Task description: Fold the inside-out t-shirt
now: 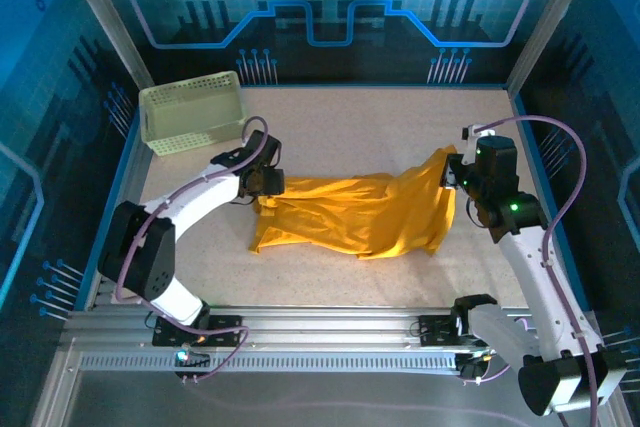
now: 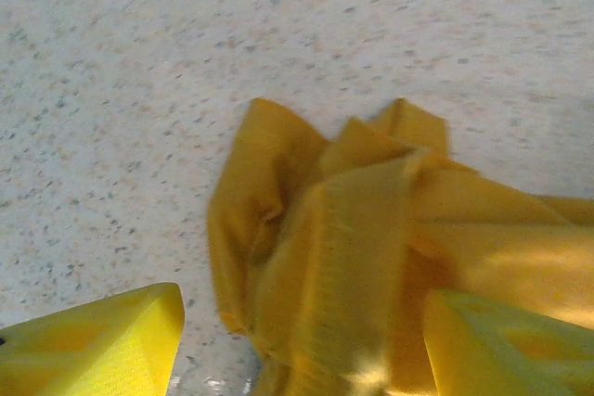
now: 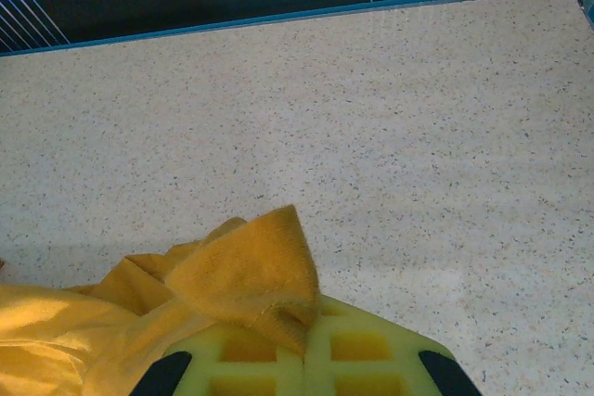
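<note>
The mustard-yellow t-shirt (image 1: 350, 212) lies bunched and stretched across the middle of the table between both arms. My left gripper (image 1: 265, 185) is at its left end. In the left wrist view its yellow fingers (image 2: 102, 345) stand wide apart, open, with a crumpled fold of the t-shirt (image 2: 353, 229) between them. My right gripper (image 1: 458, 172) is at the shirt's raised right corner. In the right wrist view the right gripper (image 3: 306, 350) has its pads pressed together, shut on a corner of the t-shirt (image 3: 251, 275) that sticks up past the fingertips.
A pale green lattice basket (image 1: 190, 112) stands at the back left, just behind the left arm. Speckled tabletop (image 1: 400, 127) runs behind the shirt to the blue-lit back wall. Metal rails (image 1: 330, 332) line the near edge.
</note>
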`<control>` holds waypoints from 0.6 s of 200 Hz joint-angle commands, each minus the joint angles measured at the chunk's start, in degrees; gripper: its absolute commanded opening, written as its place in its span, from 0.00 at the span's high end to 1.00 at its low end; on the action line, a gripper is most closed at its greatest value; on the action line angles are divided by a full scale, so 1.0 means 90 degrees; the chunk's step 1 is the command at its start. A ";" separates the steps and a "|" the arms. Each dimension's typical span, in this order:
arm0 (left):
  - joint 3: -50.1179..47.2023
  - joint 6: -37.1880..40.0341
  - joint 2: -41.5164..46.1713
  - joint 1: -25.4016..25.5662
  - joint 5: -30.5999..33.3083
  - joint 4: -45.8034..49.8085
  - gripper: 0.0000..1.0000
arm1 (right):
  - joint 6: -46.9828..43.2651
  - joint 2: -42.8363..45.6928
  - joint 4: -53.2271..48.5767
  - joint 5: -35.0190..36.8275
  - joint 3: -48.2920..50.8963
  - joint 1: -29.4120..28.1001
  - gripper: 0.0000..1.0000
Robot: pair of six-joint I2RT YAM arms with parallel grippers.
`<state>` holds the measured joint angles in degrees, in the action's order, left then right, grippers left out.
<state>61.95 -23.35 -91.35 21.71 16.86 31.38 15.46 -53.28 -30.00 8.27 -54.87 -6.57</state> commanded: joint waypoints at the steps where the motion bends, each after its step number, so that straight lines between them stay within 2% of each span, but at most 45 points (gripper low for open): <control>1: 0.0111 -0.0264 -0.0048 -0.0187 0.0355 0.0400 0.35 | 0.0037 0.0136 0.0042 -0.0072 -0.0070 0.0138 1.00; 49: -0.0118 -0.0599 0.0446 -0.0611 0.0731 0.0435 0.46 | 0.0038 0.0135 0.0051 -0.0111 -0.0036 0.0168 1.00; 73: -0.0312 -0.0737 0.0649 -0.0931 0.0556 0.0387 0.50 | 0.0035 0.0131 0.0051 -0.0132 -0.0036 0.0174 1.00; 88: -0.0411 -0.0656 0.0743 -0.0987 0.0225 0.0250 0.52 | 0.0037 0.0138 0.0052 -0.0128 -0.0047 0.0174 1.00; 104: -0.0605 -0.0491 0.0948 -0.0954 -0.0535 -0.0123 0.53 | 0.0049 0.0139 0.0052 -0.0140 -0.0046 0.0185 1.00; 120: -0.0782 -0.0361 0.1149 -0.0886 -0.1291 -0.0467 0.47 | 0.0068 0.0119 0.0053 -0.0169 -0.0051 0.0186 1.00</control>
<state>57.17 -28.23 -84.29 12.93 16.05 31.44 15.46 -52.93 -29.98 7.40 -54.85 -5.91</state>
